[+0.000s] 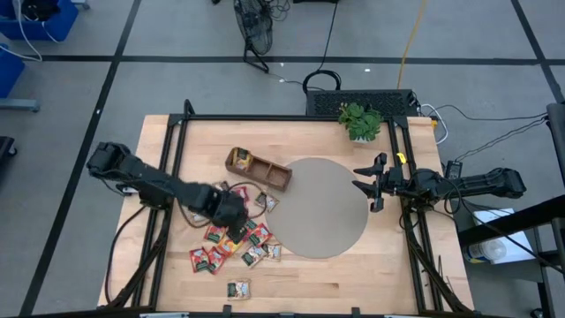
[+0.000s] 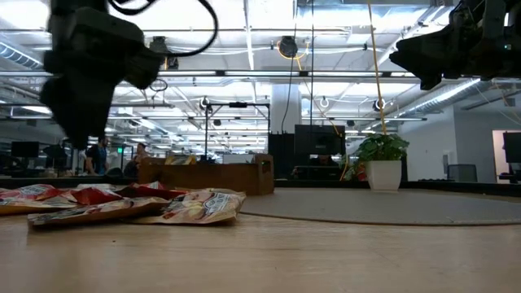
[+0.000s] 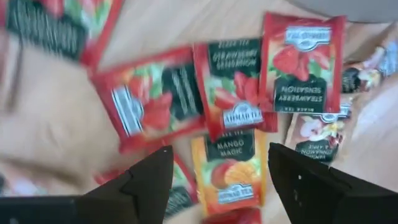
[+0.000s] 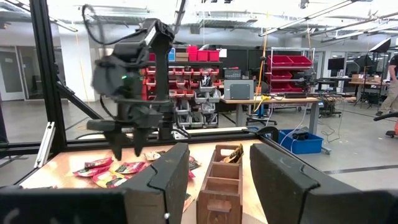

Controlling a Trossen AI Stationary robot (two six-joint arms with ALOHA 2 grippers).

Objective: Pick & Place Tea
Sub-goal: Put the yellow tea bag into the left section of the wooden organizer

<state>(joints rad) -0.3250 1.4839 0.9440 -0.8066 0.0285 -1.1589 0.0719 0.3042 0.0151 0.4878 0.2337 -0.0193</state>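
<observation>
1. The left gripper (image 1: 237,231) is hovering over the scattered pile of tea sachets (image 1: 231,249) on the left-front part of the wooden table (image 1: 168,150). In the left wrist view its two dark fingers (image 3: 146,180) are standing apart with nothing between them; a yellow-orange mango sachet (image 3: 227,168) is lying flat on the table in the gap below.
2. The tea sachets are lying loose on the table, mostly red ones overlapping each other, just beside the left edge of the round grey mat (image 1: 327,208). One sachet (image 1: 238,288) is lying apart from the pile, nearer the front edge.
3. In the left wrist view, three red strawberry sachets (image 3: 233,87) are lying side by side past the fingers, partly overlapping; a pale sachet (image 3: 320,134) is sitting next to the mango one.
4. The long wooden compartment tray (image 1: 259,170) is resting behind the pile, touching the mat's rim at one end. Something yellow-brown is sitting in its left end compartment; I cannot tell what.
5. The right gripper (image 1: 371,185) is waiting over the right edge of the mat, fingers spread and holding nothing.
6. A small potted plant (image 1: 360,121) is standing at the back of the table.
7. In the low view, the sachets (image 2: 122,203) are lying flat at left, with the left arm (image 2: 89,65) hanging above them, not touching.
</observation>
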